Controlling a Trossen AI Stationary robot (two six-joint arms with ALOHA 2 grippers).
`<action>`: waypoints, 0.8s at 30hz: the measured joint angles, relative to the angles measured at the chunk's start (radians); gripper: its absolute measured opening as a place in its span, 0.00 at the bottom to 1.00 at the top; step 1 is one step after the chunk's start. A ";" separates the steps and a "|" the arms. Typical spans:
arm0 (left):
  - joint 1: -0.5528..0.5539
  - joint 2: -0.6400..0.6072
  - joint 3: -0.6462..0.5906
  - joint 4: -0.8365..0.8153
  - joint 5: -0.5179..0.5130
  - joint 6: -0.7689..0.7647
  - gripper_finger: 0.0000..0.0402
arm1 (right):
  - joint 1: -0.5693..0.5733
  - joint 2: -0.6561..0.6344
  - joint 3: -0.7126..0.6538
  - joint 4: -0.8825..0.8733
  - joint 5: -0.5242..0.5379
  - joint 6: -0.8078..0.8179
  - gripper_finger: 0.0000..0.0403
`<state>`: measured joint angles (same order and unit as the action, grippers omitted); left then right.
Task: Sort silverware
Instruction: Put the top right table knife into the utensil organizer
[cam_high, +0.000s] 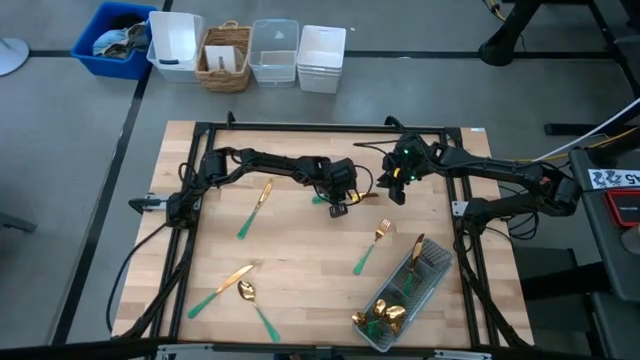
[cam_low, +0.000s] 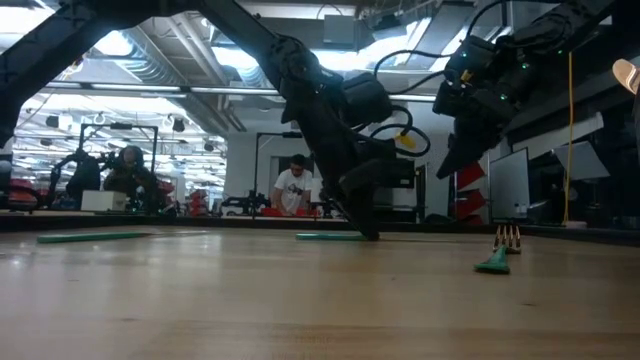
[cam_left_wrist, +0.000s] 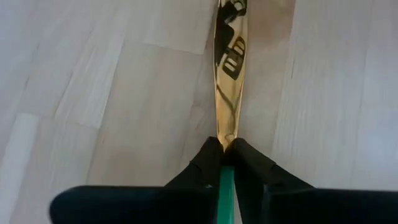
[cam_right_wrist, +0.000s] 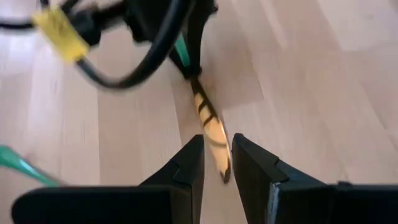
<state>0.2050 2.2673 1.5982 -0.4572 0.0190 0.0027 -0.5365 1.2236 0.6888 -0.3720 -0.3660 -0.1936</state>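
A knife (cam_high: 362, 197) with a gold blade and a teal handle lies on the table's middle, toward the far side. My left gripper (cam_high: 343, 200) is down on it, shut on it. In the left wrist view the blade (cam_left_wrist: 229, 74) runs forward from the fingers. My right gripper (cam_high: 397, 188) hovers open above the blade's tip (cam_right_wrist: 219, 158), clear of it, high over the table in the low view (cam_low: 455, 165). Other silverware lies loose: a knife (cam_high: 254, 210), a fork (cam_high: 369, 250), a knife (cam_high: 226, 287) and a spoon (cam_high: 254, 301). My left gripper (cam_left_wrist: 225, 149) pinches the knife's teal handle (cam_left_wrist: 225, 180) right where it meets the gold blade, between its two fingers. The fingers come from above, slanting down, and lie along the knife. The knife lies flat on the table, its handle end (cam_low: 330, 237) on the wood.
A clear plastic tray (cam_high: 432, 268) at the near right corner holds several gold pieces, one knife (cam_high: 415, 255) leaning on its edge. A blue bin (cam_high: 110, 40), white bins (cam_high: 320, 58) and a wicker basket (cam_high: 224, 58) stand beyond the far edge. A person (cam_low: 295, 185) sits behind.
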 joint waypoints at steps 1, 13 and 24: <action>0.000 0.000 0.000 0.000 0.004 -0.006 0.04 | 0.000 0.000 0.000 -0.007 0.000 -0.013 0.21; 0.001 0.002 -0.004 0.027 0.054 -0.055 0.07 | 0.001 0.026 0.000 -0.021 0.004 -0.156 0.21; -0.012 0.002 -0.005 0.076 0.030 -0.107 0.07 | 0.001 0.177 0.000 0.009 0.010 -0.212 0.36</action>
<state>0.1931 2.2696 1.5932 -0.3815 0.0486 -0.1044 -0.5358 1.4001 0.6888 -0.3633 -0.3559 -0.4052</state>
